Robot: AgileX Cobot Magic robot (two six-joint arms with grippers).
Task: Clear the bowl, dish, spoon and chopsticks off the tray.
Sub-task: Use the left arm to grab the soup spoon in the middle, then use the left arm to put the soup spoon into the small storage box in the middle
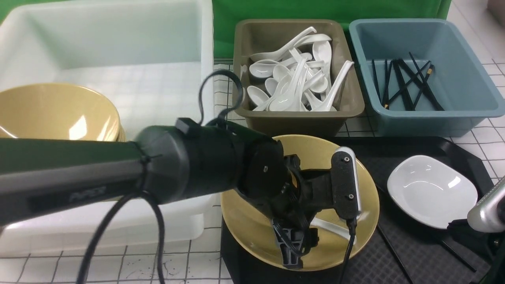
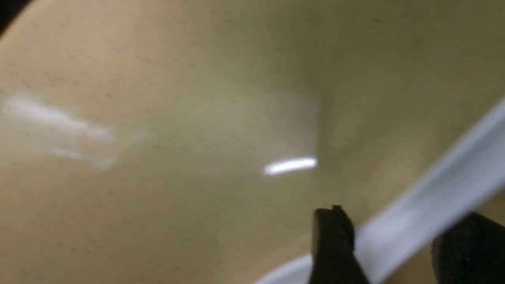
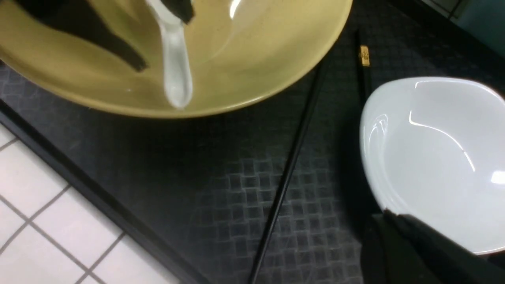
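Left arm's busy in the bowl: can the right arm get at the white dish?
Yes, it already has it. The dish is held up off the tray by the right gripper, nothing else on or over it. The jaws are already shut on its rim.

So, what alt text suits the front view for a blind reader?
The robot's left arm reaches into a yellow bowl on a black tray, its end effector at a white spoon inside. Chopsticks lie beside it, and the right gripper holds a white dish; an olive bin and a blue bin stand behind.

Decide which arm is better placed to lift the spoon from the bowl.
Left: the left claw is down inside the bowl, open around the spoon; the right claw holds the dish by its rim.
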